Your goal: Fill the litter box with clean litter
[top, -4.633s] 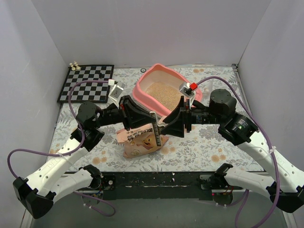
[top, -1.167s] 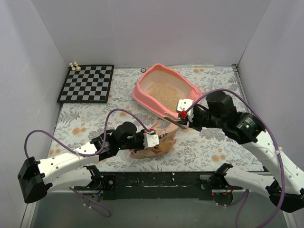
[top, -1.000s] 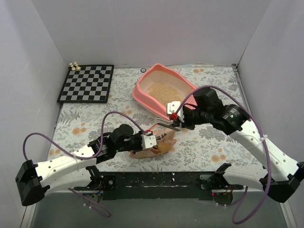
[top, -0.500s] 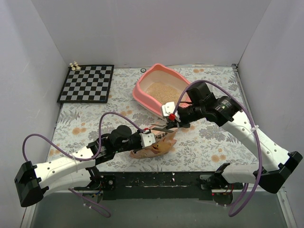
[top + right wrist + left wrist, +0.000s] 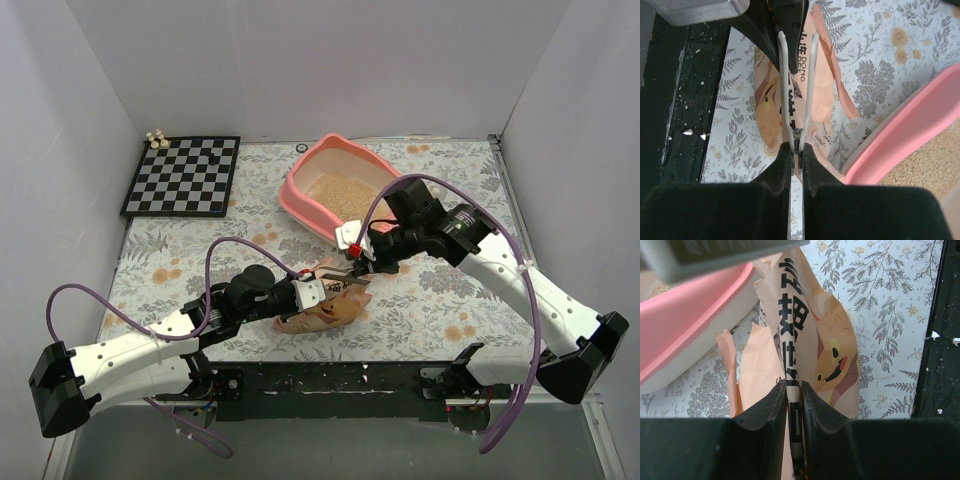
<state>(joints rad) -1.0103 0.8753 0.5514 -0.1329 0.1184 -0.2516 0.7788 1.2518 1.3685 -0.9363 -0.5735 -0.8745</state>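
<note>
The pink litter box stands at the back centre, with beige clean litter covering its floor. A crinkled tan-orange litter bag lies on the floral mat in front of it. My left gripper pinches the bag's folded printed edge; in the left wrist view its jaws close narrowly on that fold of the bag. My right gripper is shut on a white two-pronged clip, whose prongs hover open above the bag's top edge next to the left fingers. The box rim sits behind the bag.
A checkerboard with small pale pieces lies at the back left. White walls enclose the table on three sides. The black base rail runs along the near edge, close in front of the bag.
Over the last second my right gripper has carried the clip left and down towards the bag's top. The left gripper has hardly moved. Earlier, both grippers were at the clip above the bag.
</note>
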